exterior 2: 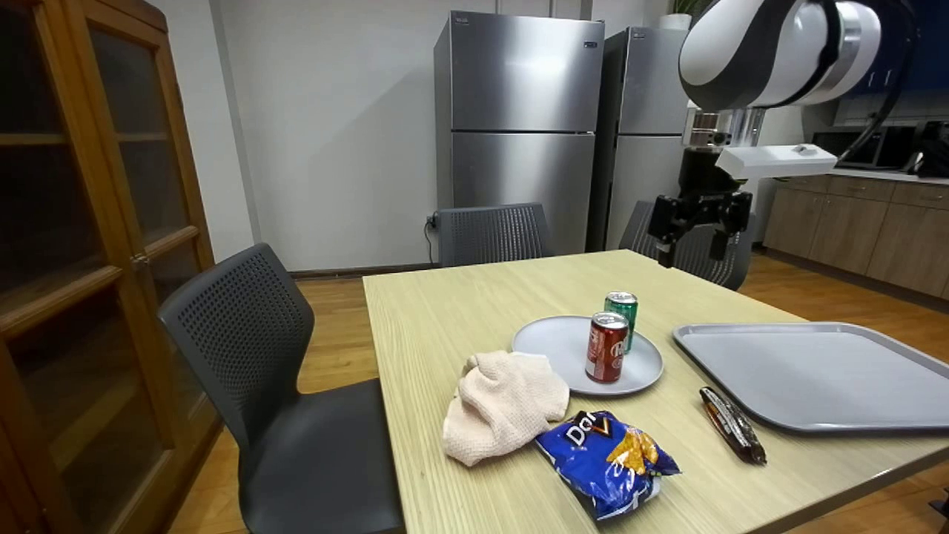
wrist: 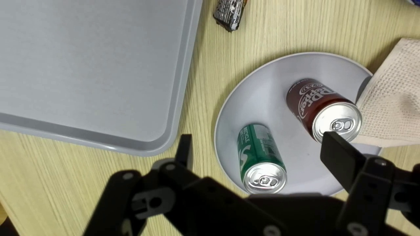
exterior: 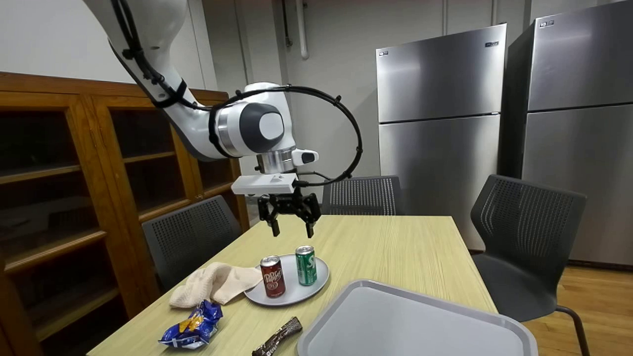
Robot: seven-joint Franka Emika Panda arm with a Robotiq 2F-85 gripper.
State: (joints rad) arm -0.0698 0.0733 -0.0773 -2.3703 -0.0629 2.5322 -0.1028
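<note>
Black fingers [wrist: 343, 160] are spread wide, higher than the round grey plate [wrist: 298, 160]. It supports a green cylindrical metal can [wrist: 261, 147] and a dark-red cylindrical metal can [wrist: 310, 101].

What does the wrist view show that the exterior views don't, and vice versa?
Only the wrist view: readable RECYCLE lettering on the green can.
Only the exterior views: fridges, cabinet, white arm, and the whole chip bag; the wrist view catches just its corner.
Shared: that can and the Dr Pepper can on the plate, plus tray, bar, towel, table, and the open hand, holding nothing.
</note>
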